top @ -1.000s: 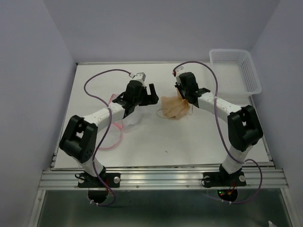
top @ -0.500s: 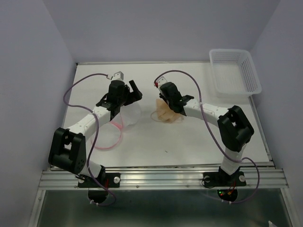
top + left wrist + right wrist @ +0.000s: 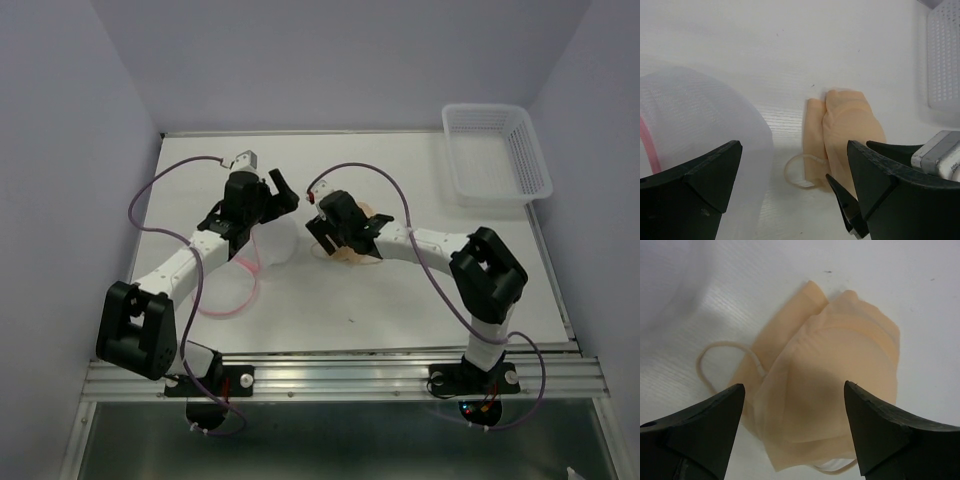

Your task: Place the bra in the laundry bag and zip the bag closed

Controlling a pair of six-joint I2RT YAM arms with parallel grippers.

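Observation:
The tan bra (image 3: 835, 385) lies crumpled on the white table, a thin strap looped out to its left. My right gripper (image 3: 795, 410) hovers over it, open, with a finger on each side and neither touching the fabric. From above, the bra (image 3: 350, 256) is mostly hidden under the right gripper (image 3: 324, 234). The laundry bag (image 3: 272, 245), white mesh with pink edging, lies just left of the bra. My left gripper (image 3: 273, 196) is open above the bag's far edge and holds nothing. In the left wrist view the laundry bag (image 3: 690, 115) is at the left and the bra (image 3: 847, 130) at the right.
A rigid white slotted basket (image 3: 497, 150) stands at the back right corner of the table. The bag's pink rim (image 3: 238, 300) curves toward the near left. Purple cables arch over both arms.
My right arm has carried the bra leftward to beside the bag and opened its jaws, letting the bra drop on the table. The left arm has swung back and left.

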